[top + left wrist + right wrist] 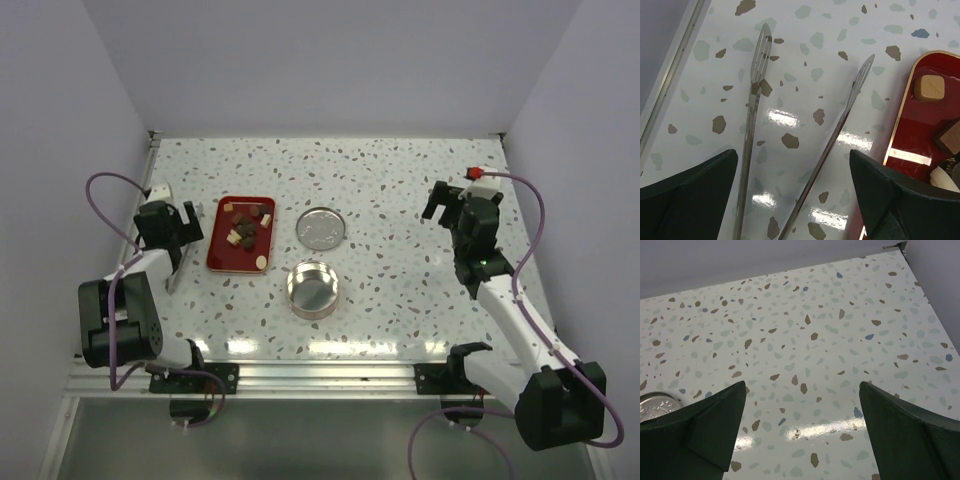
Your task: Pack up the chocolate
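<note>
The chocolate [247, 226] is several small dark brown and pale tan chunks lying on a red tray [222, 258]. In the left wrist view a tan chunk [929, 87] and others lie on the tray [920, 135] at the right edge. The open round tin [313, 289] stands in front of its lid [321, 228]. My left gripper [180, 228] is open and empty, just left of the tray. Its jaws [793, 155] straddle metal tongs [754, 95] lying on the table, without touching them. My right gripper [446, 206] is open and empty above bare table at the right [802, 385].
The tongs [170, 262] lie along the left side between the tray and the table's left rail. The lid's edge [655, 407] shows at the lower left of the right wrist view. Walls close in the table at the back and both sides.
</note>
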